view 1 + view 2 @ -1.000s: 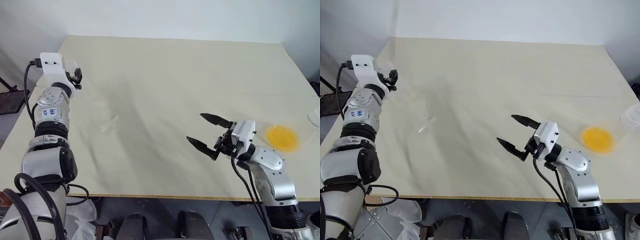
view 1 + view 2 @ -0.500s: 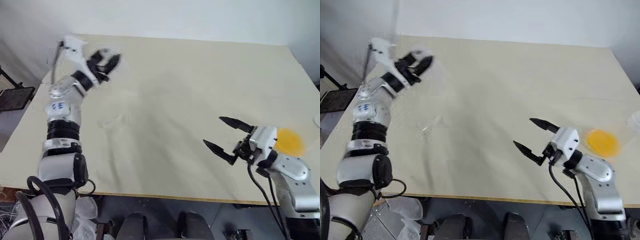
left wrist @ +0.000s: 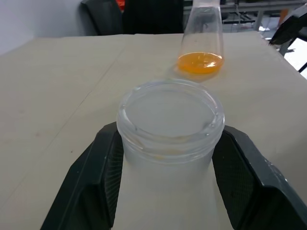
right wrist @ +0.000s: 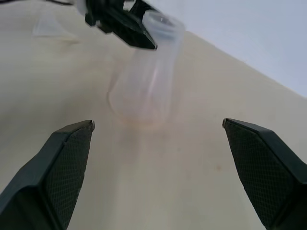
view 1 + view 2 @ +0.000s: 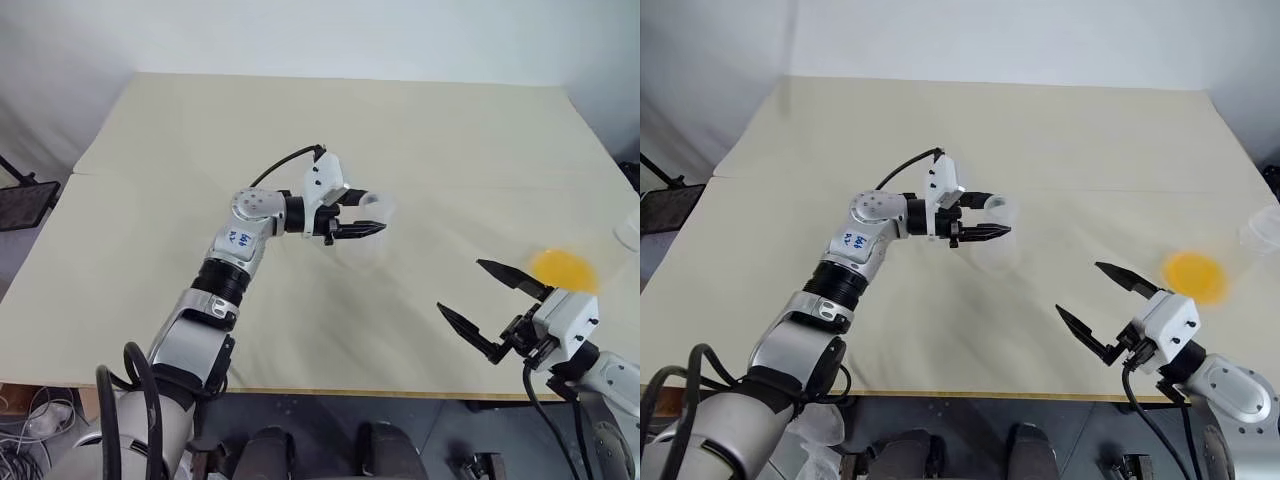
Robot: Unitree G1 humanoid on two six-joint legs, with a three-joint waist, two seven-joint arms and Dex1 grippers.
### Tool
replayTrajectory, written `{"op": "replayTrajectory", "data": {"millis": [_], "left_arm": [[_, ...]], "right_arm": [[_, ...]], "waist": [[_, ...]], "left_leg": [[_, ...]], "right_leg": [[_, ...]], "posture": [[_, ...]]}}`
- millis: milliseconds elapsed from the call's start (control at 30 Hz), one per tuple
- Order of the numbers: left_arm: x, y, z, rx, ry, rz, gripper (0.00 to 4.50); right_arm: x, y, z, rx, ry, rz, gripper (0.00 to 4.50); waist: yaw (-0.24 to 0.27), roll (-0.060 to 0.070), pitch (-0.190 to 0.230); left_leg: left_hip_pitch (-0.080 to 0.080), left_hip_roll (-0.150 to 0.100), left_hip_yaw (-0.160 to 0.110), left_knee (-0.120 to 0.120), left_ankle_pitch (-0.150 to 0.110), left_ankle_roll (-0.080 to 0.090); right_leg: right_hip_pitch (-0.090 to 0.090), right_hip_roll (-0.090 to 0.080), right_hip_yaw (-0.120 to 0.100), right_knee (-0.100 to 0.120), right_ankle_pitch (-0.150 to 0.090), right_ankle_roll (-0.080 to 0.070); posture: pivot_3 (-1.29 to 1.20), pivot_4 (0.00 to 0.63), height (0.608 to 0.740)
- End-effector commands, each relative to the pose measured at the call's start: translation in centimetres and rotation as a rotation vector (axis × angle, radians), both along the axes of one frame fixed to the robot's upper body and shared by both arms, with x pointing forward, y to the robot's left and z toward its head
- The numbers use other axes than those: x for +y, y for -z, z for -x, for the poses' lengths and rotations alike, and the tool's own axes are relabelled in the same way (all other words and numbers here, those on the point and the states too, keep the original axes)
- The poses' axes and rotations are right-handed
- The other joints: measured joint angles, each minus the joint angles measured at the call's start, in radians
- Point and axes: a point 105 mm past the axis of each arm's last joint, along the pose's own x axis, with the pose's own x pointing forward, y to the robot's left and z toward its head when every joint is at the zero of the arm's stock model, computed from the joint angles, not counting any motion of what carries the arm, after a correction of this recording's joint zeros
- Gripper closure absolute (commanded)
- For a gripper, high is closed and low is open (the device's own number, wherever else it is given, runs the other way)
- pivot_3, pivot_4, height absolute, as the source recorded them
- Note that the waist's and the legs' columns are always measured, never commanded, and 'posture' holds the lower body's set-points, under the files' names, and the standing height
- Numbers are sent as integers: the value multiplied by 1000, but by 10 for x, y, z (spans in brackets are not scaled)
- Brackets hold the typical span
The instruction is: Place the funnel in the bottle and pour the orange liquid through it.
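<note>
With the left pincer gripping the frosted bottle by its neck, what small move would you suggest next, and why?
Probably lower the bottle fully onto the table and let go. The left pincer grips its neck, the funnel lies apart on the table, and the open right pincer is empty, so the bottle must stand free first.

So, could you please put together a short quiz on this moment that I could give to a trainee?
1. True or false: the left gripper is closed around the neck of the bottle.
2. Which describes the right gripper? A) shut on the funnel B) open and holding nothing C) shut on the flask
3. Fill in: the orange liquid sits in the bottom of a clear ____ standing on the table.

Key: 1 true; 2 B; 3 flask.
</note>
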Motion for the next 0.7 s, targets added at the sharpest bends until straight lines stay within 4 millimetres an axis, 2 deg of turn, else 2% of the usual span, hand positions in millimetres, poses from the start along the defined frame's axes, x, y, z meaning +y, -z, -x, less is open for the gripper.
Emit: {"op": "replayTrajectory", "data": {"millis": [33,133,200,333,367,700], "left_arm": [[-7,-4,0,-63,4,-15,2146],[-10,-3,2,-42,25,-2,2146],[-12,-1,7,5,61,10,1384],[-8,-2,8,33,64,13,180],[-5,-2,7,30,56,11,18],[29,-8,-1,31,1,4,18]], "right_arm": [[3,-11,5,-49,18,-14,0],[4,-11,5,-47,23,-18,0],[5,-11,5,-47,24,-21,0],[6,-11,4,-50,23,-26,0],[6,-12,3,-51,22,-28,0],[9,-10,1,-42,3,-33,0]], "waist": [[6,0,0],[15,0,0],[18,0,0],[19,0,0],[19,0,0],[17,0,0]], "left_leg": [[0,0,0,0,0,0],[0,-1,0,0,0,0],[0,-1,0,0,0,0],[0,-1,0,0,0,0],[0,-1,0,0,0,0],[0,-1,0,0,0,0]], "right_leg": [[0,0,0,0,0,0],[0,-1,0,0,0,0],[0,-1,0,0,0,0],[0,0,0,0,0,0],[0,-1,0,0,0,0],[0,0,0,0,0,0]], "posture": [[0,150,740],[0,150,740],[0,150,740],[0,150,740],[0,150,740],[0,150,740]]}}
